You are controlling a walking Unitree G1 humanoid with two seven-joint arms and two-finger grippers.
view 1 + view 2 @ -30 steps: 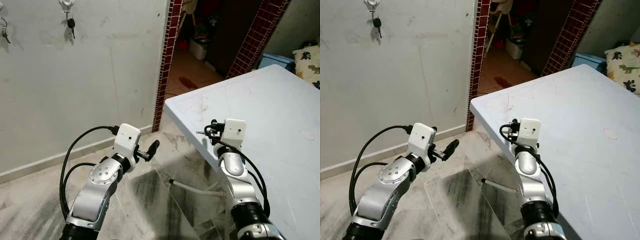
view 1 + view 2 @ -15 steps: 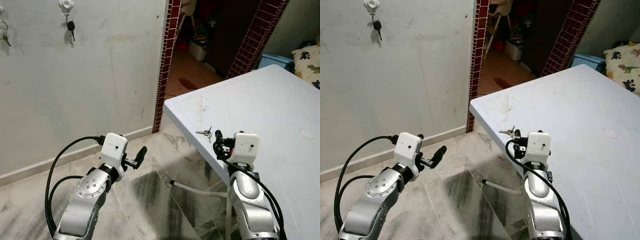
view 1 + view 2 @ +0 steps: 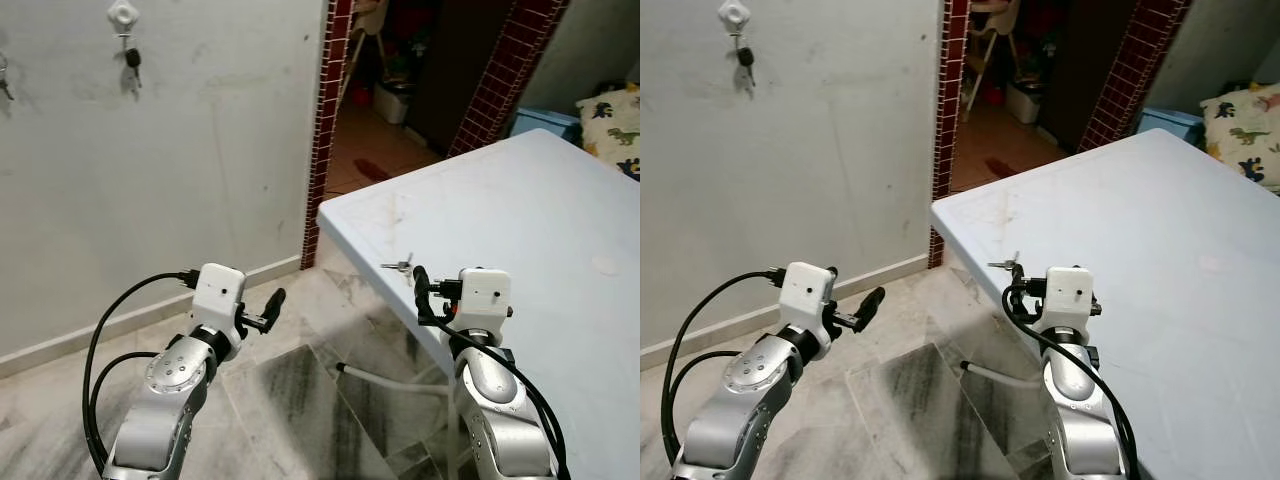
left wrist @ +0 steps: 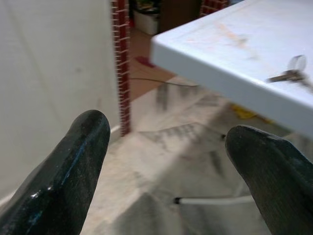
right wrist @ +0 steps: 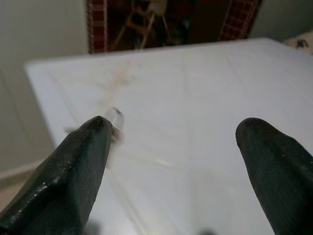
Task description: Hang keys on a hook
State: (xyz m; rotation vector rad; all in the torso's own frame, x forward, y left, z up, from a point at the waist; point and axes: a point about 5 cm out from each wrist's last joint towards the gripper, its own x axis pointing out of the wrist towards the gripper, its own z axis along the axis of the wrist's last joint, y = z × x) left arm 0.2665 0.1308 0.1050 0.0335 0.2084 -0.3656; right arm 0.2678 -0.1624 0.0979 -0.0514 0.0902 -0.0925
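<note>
1. Since a second ago the right gripper has drawn back from the keys, which lie by the table's near left edge.
2. Its fingers are spread wide and hold nothing.
3. Left gripper hangs over the floor, wide open, empty.
4. Another key hangs on a wall hook.

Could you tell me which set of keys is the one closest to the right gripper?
The keys lying on the white table, near its edge, just ahead of the open right gripper. The other keys already hang from a hook high on the wall.
</note>
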